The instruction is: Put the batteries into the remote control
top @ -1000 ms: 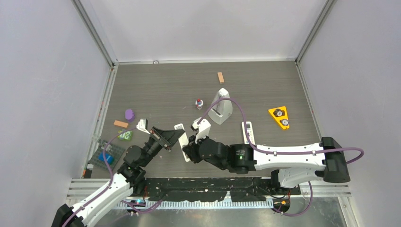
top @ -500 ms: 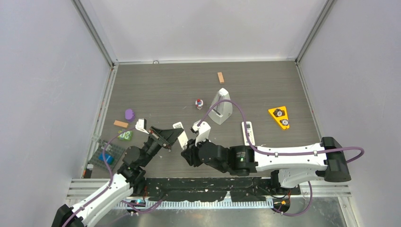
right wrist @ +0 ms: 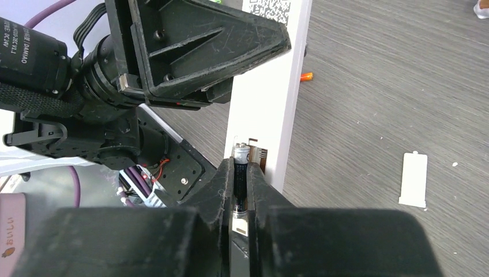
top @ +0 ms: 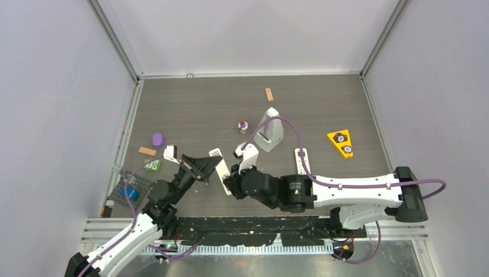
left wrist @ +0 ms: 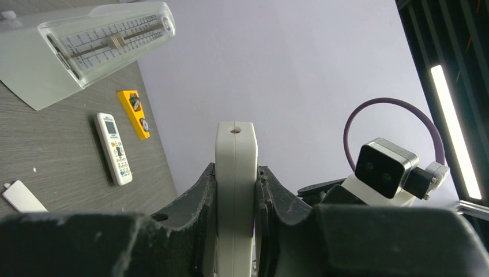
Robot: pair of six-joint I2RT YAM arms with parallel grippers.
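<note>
My left gripper (left wrist: 235,172) is shut on the remote control (left wrist: 235,141), a long white bar held edge-on and lifted off the table; from above it shows as a slanted white strip (top: 221,173). My right gripper (right wrist: 240,166) is shut on a dark battery (right wrist: 240,154), whose metal tip sits at the open battery compartment (right wrist: 260,153) at the remote's near end. Another battery with an orange end (right wrist: 306,76) lies on the table beside the remote. The small white cover (right wrist: 415,179) lies flat on the table to the right.
A grey metronome (top: 270,130) stands behind the grippers. A shorter white remote with buttons (top: 302,160) and a yellow wedge (top: 340,142) lie to the right. On the left are a purple piece (top: 158,139), a green item (top: 153,165) and a grey tray (top: 130,190).
The right gripper drew back a little from the remote half a second ago and is now back against its near end. The left gripper still holds the remote, shifted slightly left.
</note>
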